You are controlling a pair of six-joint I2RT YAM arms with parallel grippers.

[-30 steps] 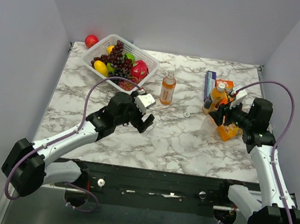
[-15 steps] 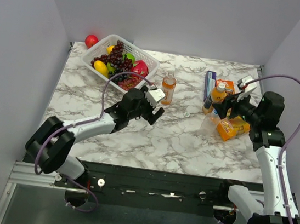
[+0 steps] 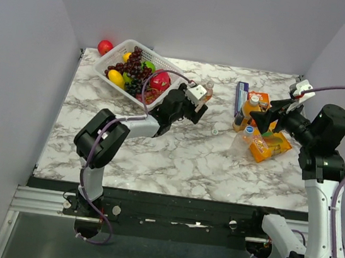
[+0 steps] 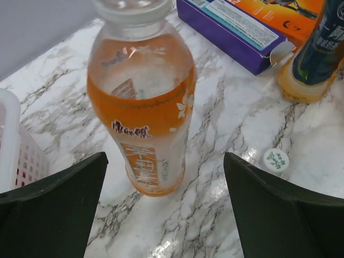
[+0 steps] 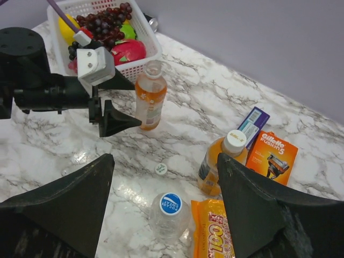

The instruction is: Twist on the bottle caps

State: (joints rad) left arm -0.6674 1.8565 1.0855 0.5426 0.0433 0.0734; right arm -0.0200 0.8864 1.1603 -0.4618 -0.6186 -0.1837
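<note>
Working outward from the near edge, find first the clear bottle (image 5: 167, 227), upright and touching an orange snack packet (image 5: 215, 231), blue cap (image 5: 171, 204) seated on its mouth; cannot tell whether screwed tight. Above that cluster, note the right gripper (image 3: 263, 120), jaws spread wide, holding nothing. A little farther on, spot the loose white cap (image 4: 276, 159) flat on the marble (image 4: 226, 107), between the clear bottle and the uncapped orange bottle (image 4: 141, 102), touching neither. Next, see the left gripper (image 4: 164, 161) straddling that open bottle, jaws wide apart with a gap on either side, gripping nothing yet. Off to the right at about the same depth, mark the capped orange bottle (image 5: 215, 172) with the second white cap (image 5: 235, 141) on top, just beside a purple box (image 5: 252, 122) and a razor box (image 5: 277, 158); farthest back, the fruit basket (image 3: 113, 54). Beware of closing off-centre and tipping the well-filled open bottle, spilling drink; of squeezing thin plastic hard enough to push liquid out of the neck; of pinching a small flat cap on slick stone and sending it skidding; of knocking the crowded bottles nearby while reaching down; of seating the cap crooked and crossing the thread.
</note>
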